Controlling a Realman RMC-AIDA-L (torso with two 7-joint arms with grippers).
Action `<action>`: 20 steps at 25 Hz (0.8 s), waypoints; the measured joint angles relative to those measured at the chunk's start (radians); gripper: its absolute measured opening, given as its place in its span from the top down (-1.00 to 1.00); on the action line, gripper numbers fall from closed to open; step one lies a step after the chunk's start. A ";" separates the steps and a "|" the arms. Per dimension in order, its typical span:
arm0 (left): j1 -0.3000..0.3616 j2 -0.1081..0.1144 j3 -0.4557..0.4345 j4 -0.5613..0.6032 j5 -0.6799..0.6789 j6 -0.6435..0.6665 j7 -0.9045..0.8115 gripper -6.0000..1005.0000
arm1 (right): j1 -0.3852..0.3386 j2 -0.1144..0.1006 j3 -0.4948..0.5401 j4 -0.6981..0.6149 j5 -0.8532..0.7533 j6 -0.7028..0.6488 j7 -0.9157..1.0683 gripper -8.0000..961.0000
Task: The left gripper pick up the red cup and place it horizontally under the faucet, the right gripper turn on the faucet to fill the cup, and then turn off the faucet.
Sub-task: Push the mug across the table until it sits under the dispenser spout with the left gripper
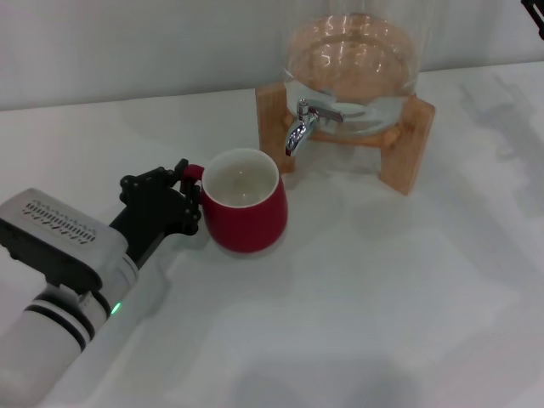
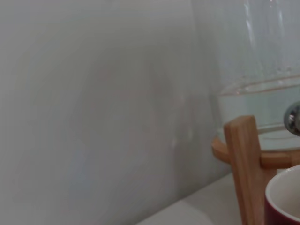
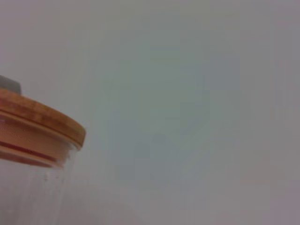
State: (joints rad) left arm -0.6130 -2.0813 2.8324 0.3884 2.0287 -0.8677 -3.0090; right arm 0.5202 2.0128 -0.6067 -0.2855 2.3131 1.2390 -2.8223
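The red cup (image 1: 246, 208) stands upright on the white table, a little in front and to the left of the faucet (image 1: 299, 127), not under its spout. My left gripper (image 1: 185, 185) sits against the cup's left side, its black fingers closed around the small red handle. The left wrist view shows the cup's rim (image 2: 285, 197) and a sliver of the faucet (image 2: 294, 119). The chrome faucet juts from the glass dispenser (image 1: 353, 55), with its lever lying flat. Only a black sliver of my right gripper (image 1: 537, 13) shows, at the top right edge of the head view.
The dispenser rests on a wooden stand (image 1: 408, 144) at the back of the table, holding clear water (image 2: 262, 101). Its wooden lid (image 3: 40, 124) fills a corner of the right wrist view. A white wall rises behind it.
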 joint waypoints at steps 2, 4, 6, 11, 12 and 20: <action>-0.003 0.000 -0.001 0.005 0.001 0.012 0.000 0.78 | -0.001 0.000 -0.009 0.000 0.000 0.000 0.000 -0.36; -0.008 -0.001 -0.003 0.010 0.001 0.024 0.000 0.78 | -0.001 0.000 -0.018 0.000 0.000 0.001 0.000 -0.36; -0.016 -0.001 -0.007 0.019 0.001 0.044 -0.001 0.78 | -0.001 0.000 -0.024 0.000 0.000 0.001 0.000 -0.36; -0.032 -0.001 -0.015 0.029 -0.004 0.088 -0.001 0.78 | -0.002 0.000 -0.030 0.000 0.000 0.002 0.000 -0.35; -0.036 -0.001 -0.016 0.030 -0.005 0.096 -0.001 0.78 | -0.002 0.000 -0.031 0.000 0.000 0.002 0.000 -0.35; -0.051 0.000 -0.048 0.034 -0.004 0.142 -0.001 0.78 | -0.005 0.000 -0.043 0.000 0.000 0.011 0.000 -0.35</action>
State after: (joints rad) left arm -0.6642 -2.0816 2.7845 0.4223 2.0250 -0.7255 -3.0097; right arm 0.5149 2.0126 -0.6497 -0.2858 2.3131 1.2498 -2.8225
